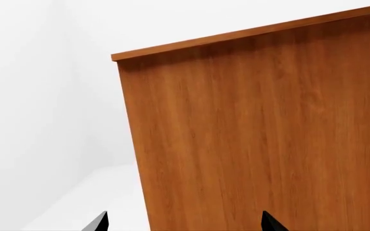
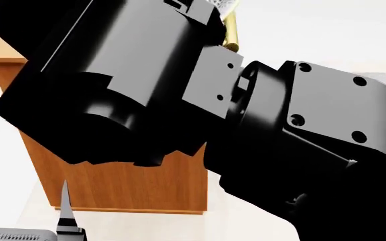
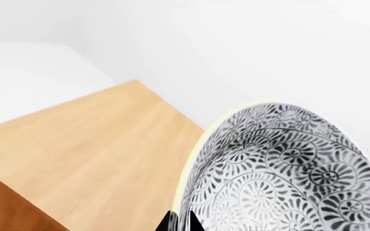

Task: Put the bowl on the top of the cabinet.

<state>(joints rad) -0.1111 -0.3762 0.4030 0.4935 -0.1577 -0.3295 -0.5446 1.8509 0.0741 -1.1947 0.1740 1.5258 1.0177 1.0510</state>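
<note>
In the right wrist view my right gripper (image 3: 179,225) is shut on the rim of the bowl (image 3: 281,168), white with a dense dark floral pattern. The bowl hangs over the lighter flat top of the cabinet (image 3: 88,154); I cannot tell whether it touches. In the head view my right arm (image 2: 179,100) fills most of the picture and hides the bowl; the orange-brown cabinet (image 2: 132,186) shows behind it. My left gripper (image 1: 183,222) is open and empty, facing the cabinet's wood-grain side (image 1: 256,139). Its fingertips (image 2: 66,203) show low at the head view's left.
A brass bar (image 2: 230,30) shows above my right arm in the head view. White walls surround the cabinet, and a pale floor (image 2: 146,226) lies below its base. The cabinet's top edge (image 1: 236,36) runs across the left wrist view.
</note>
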